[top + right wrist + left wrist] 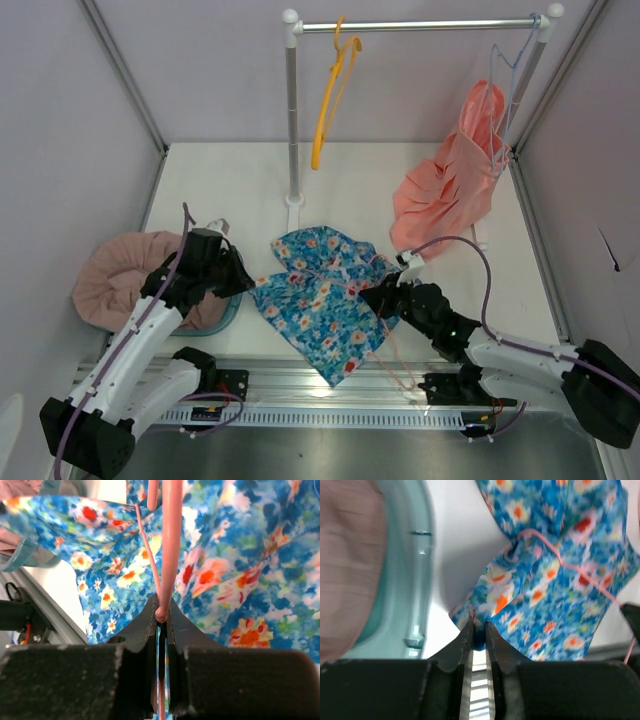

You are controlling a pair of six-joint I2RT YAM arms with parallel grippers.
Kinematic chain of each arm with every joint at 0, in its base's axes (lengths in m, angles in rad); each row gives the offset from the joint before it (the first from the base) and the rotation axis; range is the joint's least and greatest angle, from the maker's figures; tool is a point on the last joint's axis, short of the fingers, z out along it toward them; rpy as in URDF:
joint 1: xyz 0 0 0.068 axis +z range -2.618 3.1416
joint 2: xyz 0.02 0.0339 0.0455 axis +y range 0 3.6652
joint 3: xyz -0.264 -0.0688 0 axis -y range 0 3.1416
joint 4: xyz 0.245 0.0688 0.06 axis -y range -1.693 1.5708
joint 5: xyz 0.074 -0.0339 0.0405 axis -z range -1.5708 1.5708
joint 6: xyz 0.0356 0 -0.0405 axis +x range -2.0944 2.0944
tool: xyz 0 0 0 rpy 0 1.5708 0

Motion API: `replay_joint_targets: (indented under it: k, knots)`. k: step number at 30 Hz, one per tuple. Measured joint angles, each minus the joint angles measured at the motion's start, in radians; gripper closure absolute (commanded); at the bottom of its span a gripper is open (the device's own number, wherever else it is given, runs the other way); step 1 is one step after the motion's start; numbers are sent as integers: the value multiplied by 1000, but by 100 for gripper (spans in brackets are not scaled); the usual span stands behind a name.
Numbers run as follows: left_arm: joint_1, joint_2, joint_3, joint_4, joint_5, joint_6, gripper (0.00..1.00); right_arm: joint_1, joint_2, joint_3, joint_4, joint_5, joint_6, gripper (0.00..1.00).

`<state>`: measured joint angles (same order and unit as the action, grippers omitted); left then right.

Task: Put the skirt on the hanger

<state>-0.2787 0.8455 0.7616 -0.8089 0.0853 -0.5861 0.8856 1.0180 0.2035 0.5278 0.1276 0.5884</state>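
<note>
- Skirt (320, 300): the blue floral garment lies crumpled on the counter (230, 190), just in front of the rack's upright and between your two arms. None of it is on the rail.
- Pink hanger (171, 545): a thin pink rod, it lies across the skirt's fabric on your right-hand side. The top view shows a pink loop trailing toward the counter's near edge.
- Right gripper (162, 615): your fingers are clamped together on the pink hanger's rod. It sits pinched at their tips at the skirt's right edge, with printed fabric directly behind it.
- Left gripper (479, 627): your fingers stand slightly apart with a narrow gap between them. They are at the skirt's left corner, and a fold of blue fabric sits at the tips.
- Basin (402, 570): a teal tub is just left of the left gripper, holding a dusty-pink cloth (120, 275). It is clear of the skirt.
- Rail (415, 24): a yellow hanger (325, 110) hangs near its left end. A salmon garment (445, 190) hangs from a pale hanger at its right end. The yellow hanger is well apart from your grippers, but the salmon garment's lower end is just behind the right one.
</note>
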Motion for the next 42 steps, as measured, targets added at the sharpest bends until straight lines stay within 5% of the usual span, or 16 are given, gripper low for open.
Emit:
replay_joint_targets:
  k: [3, 4, 6, 12, 24, 29, 35, 42]
  knots:
    - [-92, 2, -3, 26, -13, -11, 68, -2, -132, 25, -140, 32, -31, 100]
    - [-115, 5, -3, 37, -16, -16, 56, -3, -192, 37, -200, 47, -42, 100]
    - [-156, 20, -2, 55, -32, -23, 47, -5, -307, 57, -303, 78, -58, 100]
    - [-321, 82, 27, 89, -138, -49, 34, -11, -403, 100, -445, 121, -82, 100]
    - [-887, 88, 24, 275, -423, -84, 34, -13, -268, 117, -456, 122, -94, 100]
    - [-1094, 263, -29, 470, -454, -95, 33, -17, -202, 132, -417, 119, -97, 100]
    - [-1220, 554, -29, 653, -462, -94, 31, -32, -169, 131, -376, 110, -96, 100]
    - [-1298, 682, 51, 707, -506, -77, 30, -49, -165, 131, -371, 92, -95, 100]
